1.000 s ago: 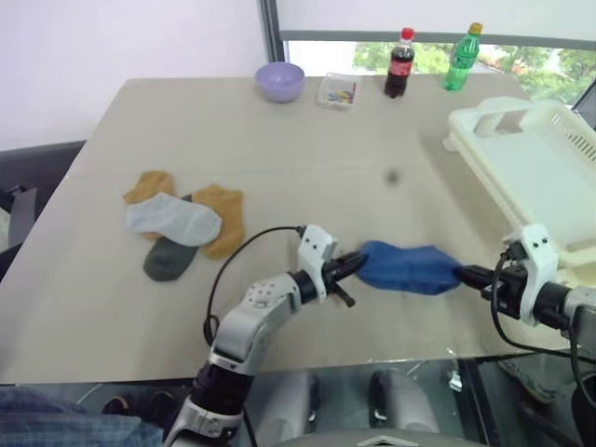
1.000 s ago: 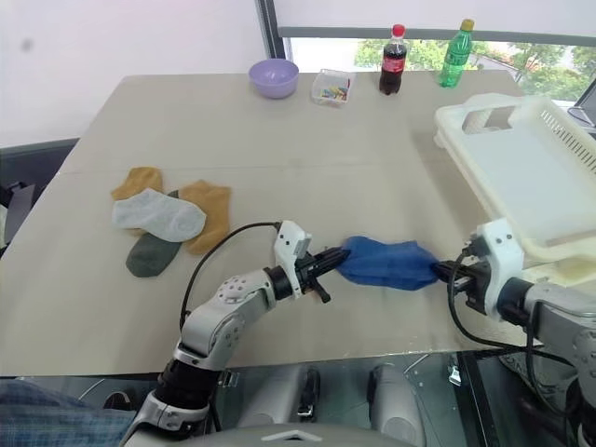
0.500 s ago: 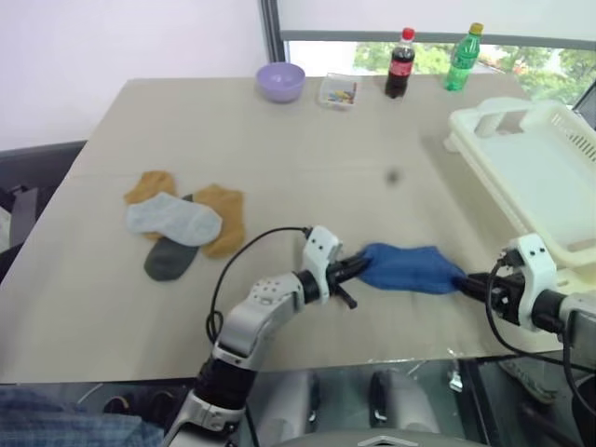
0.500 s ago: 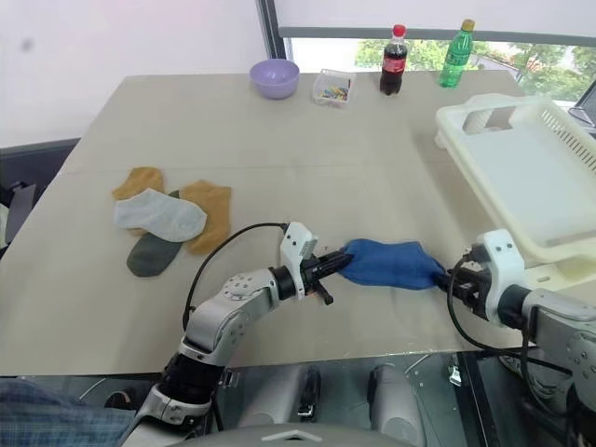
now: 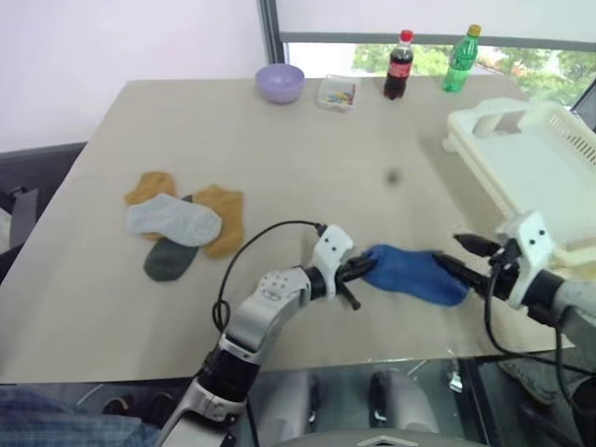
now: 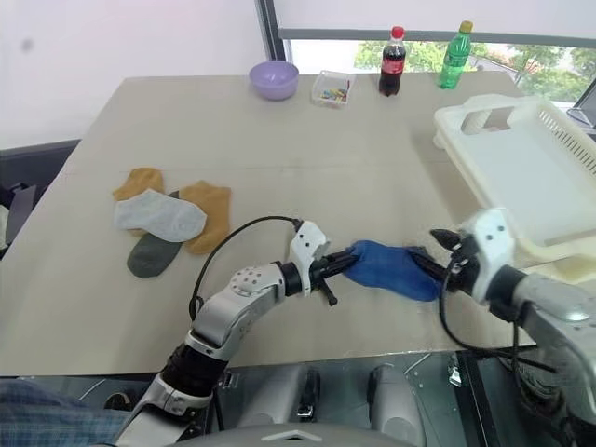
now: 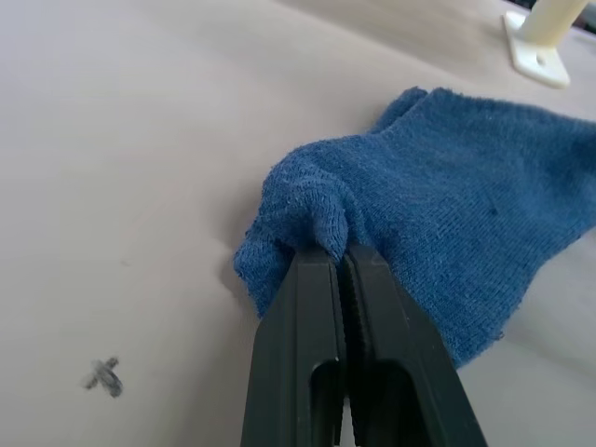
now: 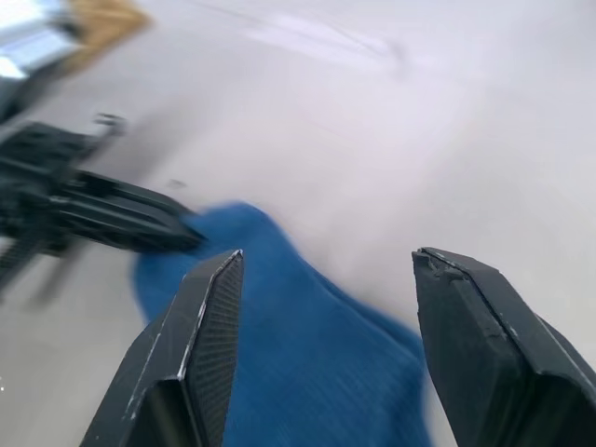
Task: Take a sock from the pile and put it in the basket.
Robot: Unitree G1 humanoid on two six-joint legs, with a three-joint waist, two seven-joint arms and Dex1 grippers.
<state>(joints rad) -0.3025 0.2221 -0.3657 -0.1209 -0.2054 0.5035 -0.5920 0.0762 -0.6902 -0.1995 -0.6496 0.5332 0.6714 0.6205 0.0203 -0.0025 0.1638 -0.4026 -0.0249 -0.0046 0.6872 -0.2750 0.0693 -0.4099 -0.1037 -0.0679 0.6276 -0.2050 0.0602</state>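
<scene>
While my left tool (image 5: pixel 365 271) is clamped tight on one end of the sock (image 5: pixel 414 275), pinching a bunched fold of the royal-blue fabric between its closed black fingers (image 7: pixel 326 307), the rest of the sock lies stretched out on the counter (image 5: pixel 307 158) toward my right side. From the right wrist camera I see my right tool (image 8: pixel 326 279) with its two fingers spread wide apart, hovering just above the sock's other end and gripping nothing; one fingertip (image 5: pixel 466 244) stands clear of the fabric in the head view. So the sock sits near the front edge of the counter, between my two arms, held only on the left. Beside my right arm the basket (image 5: pixel 531 168) stands on the counter's right edge, cream-white with slotted sides and a loop handle, near the sock but not touching it. Well off to my left lies the pile (image 5: pixel 182 223): two mustard-orange socks, a light grey sock on top and a dark grey-green one below. At the far edge I can make out a lilac bowl (image 5: pixel 280 81), a small clear box (image 5: pixel 337 91), a cola bottle (image 5: pixel 399 63) and a green bottle (image 5: pixel 461 58).
</scene>
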